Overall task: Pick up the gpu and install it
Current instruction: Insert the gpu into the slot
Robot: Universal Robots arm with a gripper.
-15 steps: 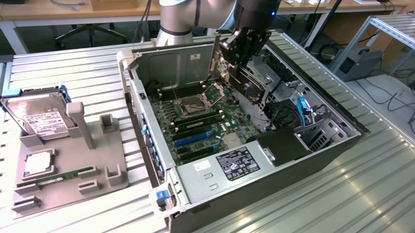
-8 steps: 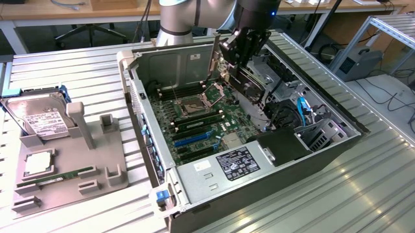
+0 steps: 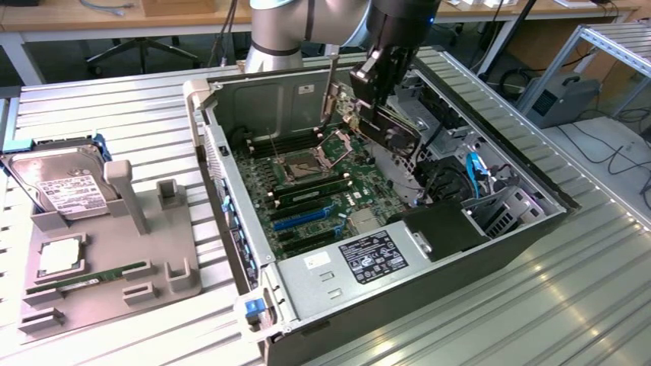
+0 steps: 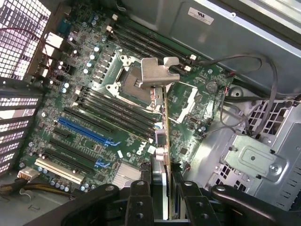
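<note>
1. We are gripping the gpu (image 3: pixel 392 128) in the gripper (image 3: pixel 379 90), with the fingers clamping the card's edge from both sides.
2. We are hanging the card over the open computer case (image 3: pixel 458 274), above the motherboard (image 3: pixel 310 183) and near the processor socket (image 3: pixel 305 162).
3. In the wrist view we are looking along the gpu (image 4: pixel 161 137) edge-on, with its silver bracket (image 4: pixel 157 73) pointing away from the gripper (image 4: pixel 162 188) and the blue and black slots (image 4: pixel 84 132) lying off to one side of it.
4. The case is lying on its side on a ribbed metal table (image 3: pixel 569 305).
5. Toward the exterior view's left, a gray fixture (image 3: pixel 152 229) is sitting on the same table, carrying a hard drive (image 3: pixel 63 189) and a RAM stick (image 3: pixel 90 280).
6. Around us, wooden desks (image 3: pixel 102 14) are lining the back of the room, an office chair (image 3: pixel 133 49) is standing under one, and at the exterior view's right an aluminium frame (image 3: pixel 610 38) is standing over cables (image 3: pixel 610 149) trailing on the floor.
</note>
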